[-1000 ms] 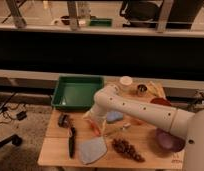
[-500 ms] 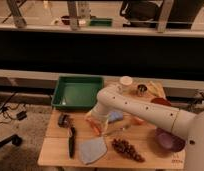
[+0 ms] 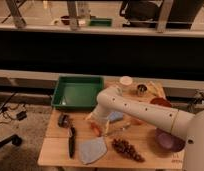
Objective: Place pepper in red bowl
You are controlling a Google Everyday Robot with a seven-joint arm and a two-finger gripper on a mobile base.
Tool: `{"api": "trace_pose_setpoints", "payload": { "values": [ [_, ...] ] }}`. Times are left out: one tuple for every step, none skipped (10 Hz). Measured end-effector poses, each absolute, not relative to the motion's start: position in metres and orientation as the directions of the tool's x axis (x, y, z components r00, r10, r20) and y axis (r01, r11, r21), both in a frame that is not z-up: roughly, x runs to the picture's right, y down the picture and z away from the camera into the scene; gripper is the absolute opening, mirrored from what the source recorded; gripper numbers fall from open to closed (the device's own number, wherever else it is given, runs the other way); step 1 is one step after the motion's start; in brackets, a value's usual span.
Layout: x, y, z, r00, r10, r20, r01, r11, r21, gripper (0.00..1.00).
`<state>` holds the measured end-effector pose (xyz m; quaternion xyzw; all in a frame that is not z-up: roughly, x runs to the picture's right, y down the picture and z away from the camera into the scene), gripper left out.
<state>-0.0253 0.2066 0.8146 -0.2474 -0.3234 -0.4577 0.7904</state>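
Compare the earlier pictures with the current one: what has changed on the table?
The arm shifted only slightly; its gripper hangs open just above the pepper. Nothing was grasped or released. The pepper, red bowl, knife and green tray stayed put.
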Motion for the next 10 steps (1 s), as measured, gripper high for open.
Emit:
{"api": "trace_pose_setpoints", "payload": {
  "values": [
    [-0.0279, 0.2073, 0.8135, 0.362, -0.565, 0.741, 0.888, 0.451, -0.090, 0.80],
    [-0.0307, 0.2085, 0.8123, 0.353, -0.566, 0.745, 0.892, 0.444, -0.085, 0.80],
    [-0.0329, 0.2094, 0.8114, 0.344, -0.567, 0.748, 0.895, 0.439, -0.080, 0.80],
    [-0.0338, 0.2106, 0.8106, 0.338, -0.566, 0.752, 0.898, 0.434, -0.077, 0.80],
    [-0.0342, 0.2114, 0.8101, 0.328, -0.564, 0.758, 0.901, 0.428, -0.072, 0.80],
    [-0.0343, 0.2117, 0.8099, 0.318, -0.561, 0.764, 0.904, 0.422, -0.066, 0.80],
    [-0.0355, 0.2114, 0.8107, 0.305, -0.559, 0.771, 0.907, 0.418, -0.056, 0.80],
    [-0.0360, 0.2114, 0.8116, 0.296, -0.556, 0.777, 0.909, 0.413, -0.051, 0.80],
    [-0.0362, 0.2119, 0.8132, 0.286, -0.550, 0.785, 0.912, 0.407, -0.047, 0.80],
    [-0.0364, 0.2122, 0.8141, 0.279, -0.546, 0.790, 0.914, 0.404, -0.044, 0.80]
  ]
}}
